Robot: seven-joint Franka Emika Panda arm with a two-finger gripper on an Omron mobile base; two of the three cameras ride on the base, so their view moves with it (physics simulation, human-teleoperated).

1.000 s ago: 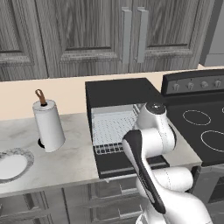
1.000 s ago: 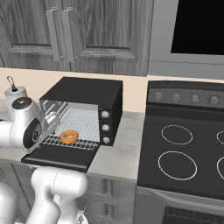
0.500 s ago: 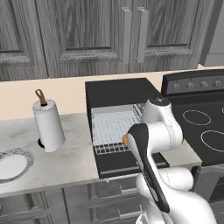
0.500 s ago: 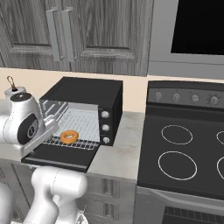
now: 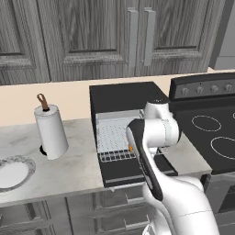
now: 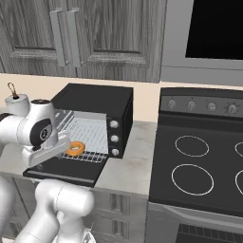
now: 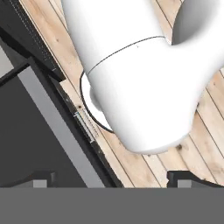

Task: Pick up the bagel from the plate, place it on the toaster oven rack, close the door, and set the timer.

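The bagel (image 6: 75, 148) lies on the toaster oven rack (image 6: 90, 135), near its front edge, free of my hand; a sliver of the bagel (image 5: 131, 148) peeks past my arm. The door (image 6: 66, 174) hangs open, folded down flat in front of the black oven. My gripper (image 7: 111, 180) is open and empty, pointing down past the door's front edge, where the silver handle bar (image 7: 57, 122) runs across the hand view. The white hand (image 6: 46, 153) hovers just left of the bagel, above the door. The plate (image 5: 11, 173) sits bare at the counter's left end.
Three round knobs (image 6: 114, 138) sit in a column on the oven's right front. A paper towel roll (image 5: 50, 132) stands left of the oven. A black stove (image 6: 199, 161) adjoins on the right. Wooden floor (image 7: 57, 26) and my white base lie below the hand.
My arm has drawn back from the oven cavity and turned the hand down over the open door. The bagel stays where it was on the rack. The jaws stay wide.
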